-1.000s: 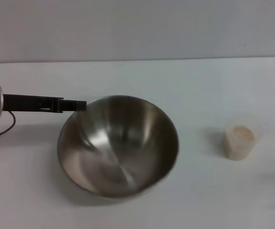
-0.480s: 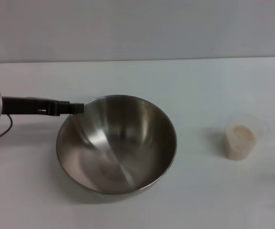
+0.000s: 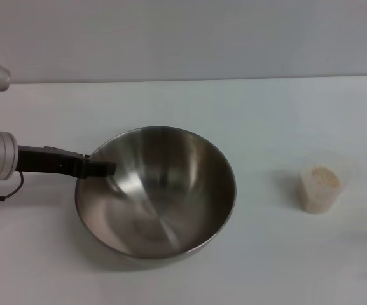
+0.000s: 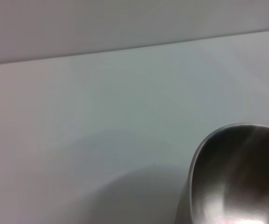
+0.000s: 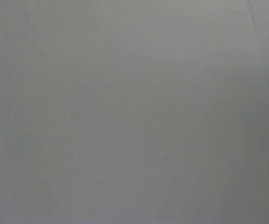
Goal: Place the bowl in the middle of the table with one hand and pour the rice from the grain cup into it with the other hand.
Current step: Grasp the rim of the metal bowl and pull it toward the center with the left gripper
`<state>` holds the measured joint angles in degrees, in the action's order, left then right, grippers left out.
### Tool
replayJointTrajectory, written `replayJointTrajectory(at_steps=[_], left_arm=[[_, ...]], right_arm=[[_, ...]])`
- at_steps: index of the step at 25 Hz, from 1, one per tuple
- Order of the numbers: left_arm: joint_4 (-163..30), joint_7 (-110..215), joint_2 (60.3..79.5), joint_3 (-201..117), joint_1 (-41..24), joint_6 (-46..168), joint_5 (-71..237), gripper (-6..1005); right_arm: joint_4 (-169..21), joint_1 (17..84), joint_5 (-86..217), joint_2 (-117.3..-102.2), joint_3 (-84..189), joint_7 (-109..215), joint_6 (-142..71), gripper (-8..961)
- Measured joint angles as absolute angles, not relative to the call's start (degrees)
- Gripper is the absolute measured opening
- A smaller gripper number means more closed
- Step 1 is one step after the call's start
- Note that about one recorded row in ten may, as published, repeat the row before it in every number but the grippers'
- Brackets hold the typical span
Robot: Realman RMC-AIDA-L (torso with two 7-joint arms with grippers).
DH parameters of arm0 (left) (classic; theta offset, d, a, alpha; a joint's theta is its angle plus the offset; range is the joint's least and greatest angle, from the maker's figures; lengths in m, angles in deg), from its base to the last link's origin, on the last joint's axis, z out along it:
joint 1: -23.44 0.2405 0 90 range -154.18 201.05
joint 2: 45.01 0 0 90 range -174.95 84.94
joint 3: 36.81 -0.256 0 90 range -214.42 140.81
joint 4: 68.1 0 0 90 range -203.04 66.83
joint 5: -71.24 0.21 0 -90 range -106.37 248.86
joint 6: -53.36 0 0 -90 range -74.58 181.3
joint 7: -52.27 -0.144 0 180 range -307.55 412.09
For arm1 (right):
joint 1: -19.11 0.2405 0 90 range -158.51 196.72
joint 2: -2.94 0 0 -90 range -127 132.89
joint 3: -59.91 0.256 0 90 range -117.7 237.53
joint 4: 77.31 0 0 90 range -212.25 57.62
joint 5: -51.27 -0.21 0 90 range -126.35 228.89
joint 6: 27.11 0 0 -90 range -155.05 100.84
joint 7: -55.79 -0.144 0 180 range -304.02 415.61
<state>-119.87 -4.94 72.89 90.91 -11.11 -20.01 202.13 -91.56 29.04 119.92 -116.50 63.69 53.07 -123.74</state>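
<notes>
The steel bowl sits flat on the white table, a little left of the middle. My left gripper reaches in from the left and hovers over the bowl's left rim, open and off the metal. The left wrist view catches part of the bowl. To the right stands the clear grain cup, upright, with the rice inside it. My right gripper is out of view, and its wrist view shows only a plain grey surface.
A thin black cable loops from the left arm. A grey wall rises behind the table's far edge. Bare tabletop lies between the bowl and the cup.
The bowl went from tilted to flat on the table. My left gripper has since come off its rim and moved lower, with the bowl staying put. The cup has not moved.
</notes>
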Motion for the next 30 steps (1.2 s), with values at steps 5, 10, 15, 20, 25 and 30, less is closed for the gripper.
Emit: replayJointTrajectory(at_steps=[5,10,15,20,25,30], left_arm=[[-120.0,-4.8,72.92,90.6,-11.1,-20.2,202.1,412],[-120.6,-4.8,72.89,90.7,-11.1,-20.9,201.8,381],[-120.7,-4.9,72.86,90.7,-11.2,-21.2,201.8,273],[-120.4,-4.9,72.81,90.7,-11.6,-21.4,202.1,126],[-120.4,-4.7,72.77,90.1,-11.7,-21.5,202.1,47],[-119.1,-1.2,72.01,90.5,-13.2,-23.2,202.1,44]], right_arm=[[-91.5,28.9,119.9,-116.5,63.7,53.1,-123.7,826],[-91.5,28.9,119.9,-116.5,63.7,53.1,-123.7,826],[-91.5,29.1,119.9,-116.5,63.7,53.1,-123.7,826],[-91.5,29.2,119.9,-116.5,63.7,53.1,-123.7,826],[-91.5,29.3,119.9,-116.5,63.7,53.1,-123.7,826],[-91.6,29.4,119.9,-116.5,63.7,53.1,-123.7,825]])
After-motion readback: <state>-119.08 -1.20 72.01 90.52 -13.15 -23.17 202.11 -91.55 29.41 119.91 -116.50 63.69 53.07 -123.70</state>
